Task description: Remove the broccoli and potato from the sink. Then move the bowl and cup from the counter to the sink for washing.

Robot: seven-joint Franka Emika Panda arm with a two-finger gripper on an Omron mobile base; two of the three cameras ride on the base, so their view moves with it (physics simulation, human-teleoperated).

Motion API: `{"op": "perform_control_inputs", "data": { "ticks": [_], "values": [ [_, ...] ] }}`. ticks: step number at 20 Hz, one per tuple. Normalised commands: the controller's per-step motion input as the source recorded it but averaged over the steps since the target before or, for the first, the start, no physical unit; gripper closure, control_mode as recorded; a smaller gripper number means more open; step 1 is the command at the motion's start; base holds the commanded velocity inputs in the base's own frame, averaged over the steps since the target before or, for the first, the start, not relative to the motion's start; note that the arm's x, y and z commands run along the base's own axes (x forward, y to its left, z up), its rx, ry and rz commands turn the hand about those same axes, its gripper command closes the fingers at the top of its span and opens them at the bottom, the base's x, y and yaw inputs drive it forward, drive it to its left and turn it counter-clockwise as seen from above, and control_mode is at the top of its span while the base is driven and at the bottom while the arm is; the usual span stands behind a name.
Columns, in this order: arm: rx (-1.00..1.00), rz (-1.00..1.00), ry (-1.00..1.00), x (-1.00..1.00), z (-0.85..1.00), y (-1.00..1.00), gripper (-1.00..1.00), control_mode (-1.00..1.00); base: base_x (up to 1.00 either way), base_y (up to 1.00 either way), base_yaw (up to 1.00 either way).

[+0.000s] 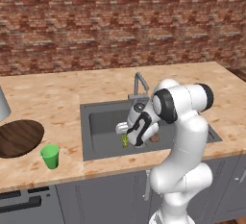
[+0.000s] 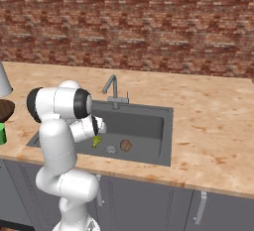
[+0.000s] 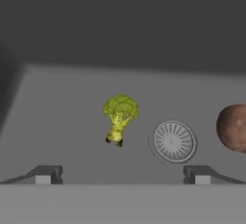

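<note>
Claw (image 3: pixel 122 174) spread wide and empty above the broccoli (image 3: pixel 119 118) in the sink (image 3: pixel 72 98); light, stiff and likely brittle, it looks best pinched at the crown.

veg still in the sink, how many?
2: the broccoli on the sink floor left of the drain in the hand view, the potato right of it.

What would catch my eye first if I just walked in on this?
Probably the white arm bent over the dark sink, its open gripper hanging above a tiny broccoli on the basin floor. Beside the broccoli lie the round drain and a brown potato. Left of the sink on the counter, a bright green cup stands next to a wooden bowl.
</note>
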Motion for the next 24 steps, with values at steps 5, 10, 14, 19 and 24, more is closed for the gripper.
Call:
{"op": "perform_control_inputs", "data": {
  "ticks": [5,10,14,19,24],
  "values": [
    [0.0,0.0,0.0,0.08,-0.22,0.01,-1.0,-1.0,0.0,0.0,0.0],
    [0.0,0.0,0.0,0.07,-0.23,0.04,-1.0,-1.0,0.0,0.0,0.0],
    [0.0,-0.01,0.0,0.05,-0.23,0.07,-1.0,-1.0,0.0,0.0,0.0],
    [0.0,-0.03,0.0,0.04,-0.22,0.1,-1.0,-1.0,0.0,0.0,0.0],
    [0.0,-0.03,0.0,0.02,-0.19,0.07,-1.0,-1.0,0.0,0.0,0.0]
  ]
}}
